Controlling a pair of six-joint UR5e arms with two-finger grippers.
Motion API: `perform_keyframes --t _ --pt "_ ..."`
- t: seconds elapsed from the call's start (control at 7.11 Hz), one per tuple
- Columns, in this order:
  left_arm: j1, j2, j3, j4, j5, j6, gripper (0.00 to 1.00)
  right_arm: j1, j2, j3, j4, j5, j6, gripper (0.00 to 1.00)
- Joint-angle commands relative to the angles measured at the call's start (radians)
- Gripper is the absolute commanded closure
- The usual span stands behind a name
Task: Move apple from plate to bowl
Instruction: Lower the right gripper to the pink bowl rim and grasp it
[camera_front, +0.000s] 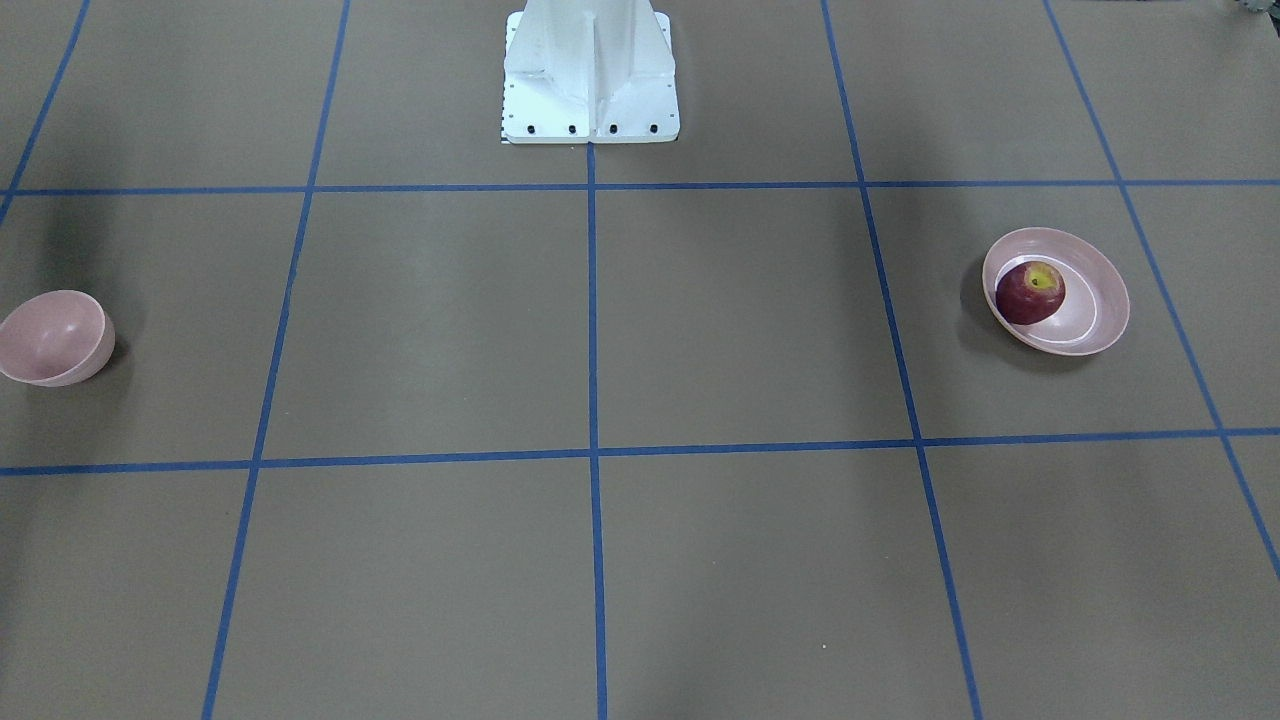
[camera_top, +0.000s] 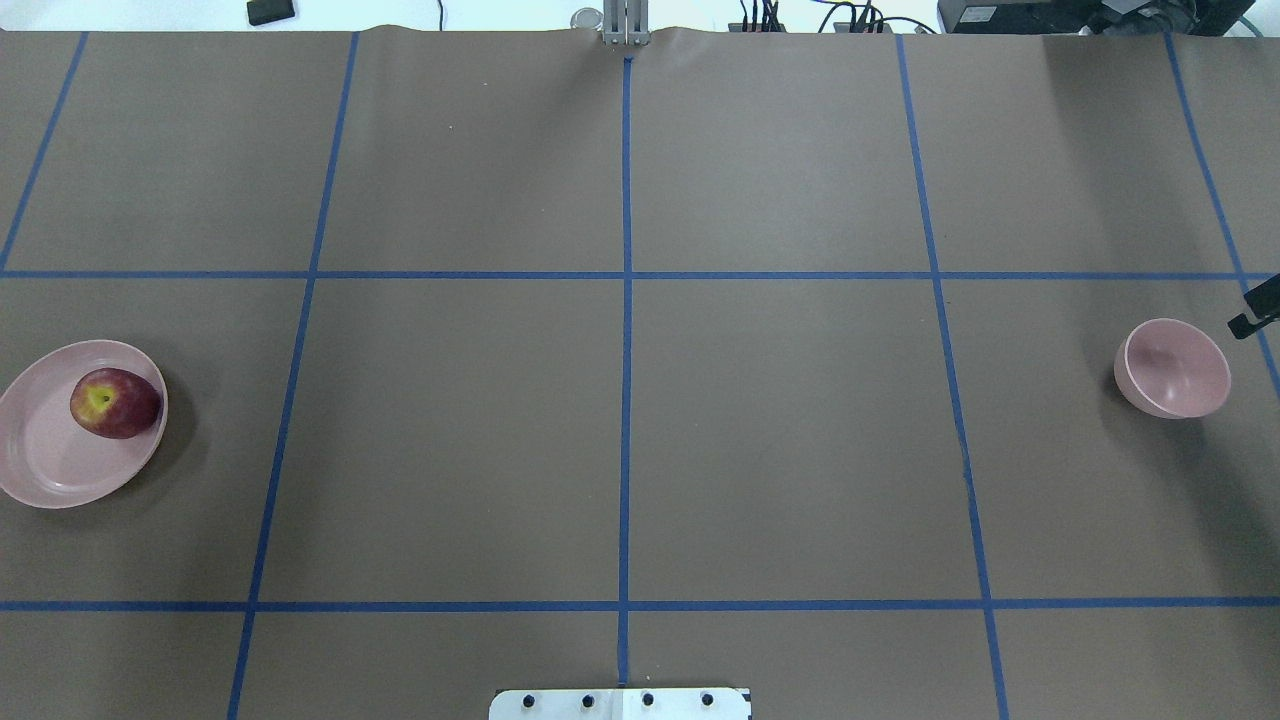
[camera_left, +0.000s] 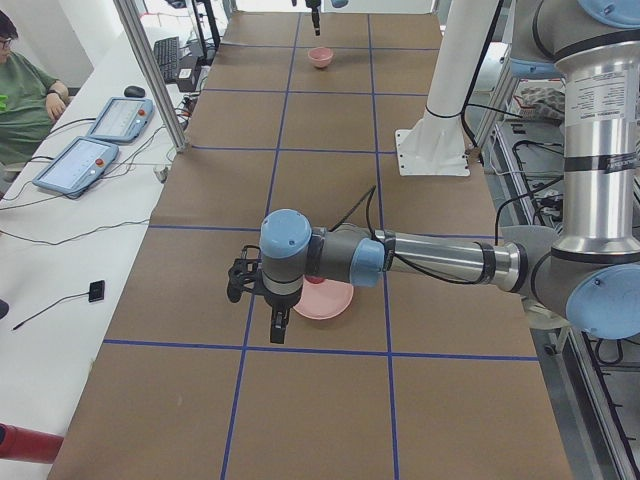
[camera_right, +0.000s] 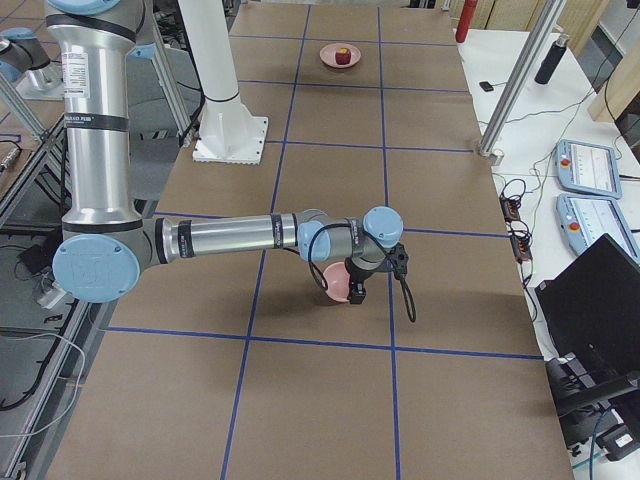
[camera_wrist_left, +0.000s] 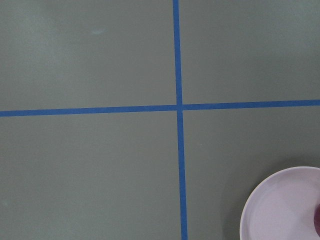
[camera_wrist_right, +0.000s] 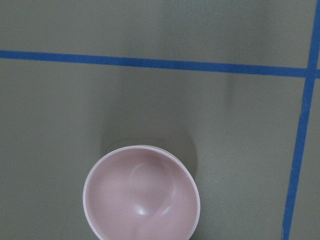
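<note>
The apple (camera_top: 116, 403) is small, round and dark red, with a yellow patch around its stem dimple. It is nearly a ball, only a bit wider than it is tall, so it has no real long side. The dimple points up and leans a little toward the middle of the plate (camera_top: 50, 470). The apple sits inside the plate, close to the rim on the side nearest the middle of the table (camera_top: 450, 450). The plate is wide, flat and pale pink. The left gripper (camera_left: 275, 328) hangs over the table with its fingers pointing down. The plate lies just beside those fingers, on the robot's side of them. I cannot tell if the fingers are apart or together. The bowl (camera_top: 1175, 368) is small, deep and pink, and it stands upright far away at the other end of the table. The right gripper (camera_right: 357, 292) hangs just beside the bowl, and I cannot tell how its fingers stand either. Blue tape lines (camera_top: 625, 400) cross the brown table.
</note>
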Motion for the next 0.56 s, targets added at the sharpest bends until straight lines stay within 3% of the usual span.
perform_keyframes --t 0.0,0.14,0.42 --pt "0.000 0.000 -0.003 -0.002 -0.002 0.000 0.01 -0.034 0.000 -0.139 0.142 0.002 -0.005 0.00" --pt "0.000 0.000 -0.005 -0.002 -0.002 0.000 0.01 -0.065 0.002 -0.187 0.211 0.003 0.001 0.00" --pt "0.000 0.000 -0.011 -0.002 -0.002 -0.003 0.01 -0.088 0.010 -0.190 0.222 0.007 0.001 0.00"
